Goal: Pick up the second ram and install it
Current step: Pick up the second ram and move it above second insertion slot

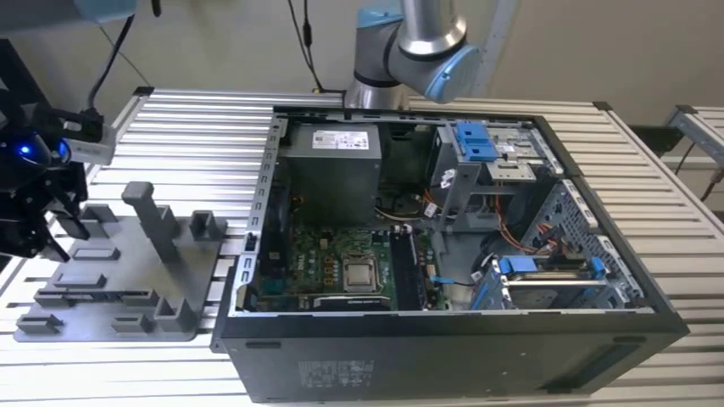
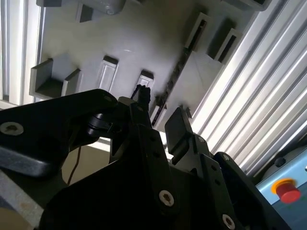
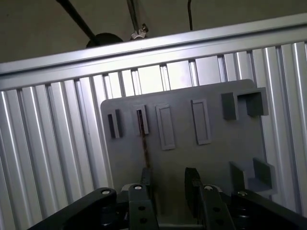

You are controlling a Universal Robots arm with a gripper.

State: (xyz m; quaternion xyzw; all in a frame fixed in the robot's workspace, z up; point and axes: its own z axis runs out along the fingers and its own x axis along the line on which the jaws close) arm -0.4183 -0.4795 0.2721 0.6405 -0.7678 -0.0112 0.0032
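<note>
Currently hovering over grey fixture plate point(image 3: 225, 143), gripper point(image 3: 169, 187) fingers spread, grasping nothing — note second ram point(image 3: 145, 148) seated edge-on in slotted holder point(image 3: 146, 120) near plate's edge, presumably upright for straddling.

Under your jaws sits the fixture plate point(image 3: 192, 158): grey plastic, matt and smooth, its raised blocks moulded of the same stuff. Close by one jaw, the second ram point(image 3: 144, 143) stands edge-on as a dark, dull strip with a faintly speckled edge. The gripper point(image 3: 169, 184) is black with a soft satin sheen on its 2 fingers point(image 3: 192, 182), and its links are pinned with bright metal screw heads. Around the plate, the table point(image 3: 48, 158) is bare ribbed aluminium that catches the light. Well away from the jaws, the computer case point(image 1: 453, 356) is matt black sheet metal, and its motherboard point(image 1: 328, 263) is green board dotted with shiny metal parts.
</note>
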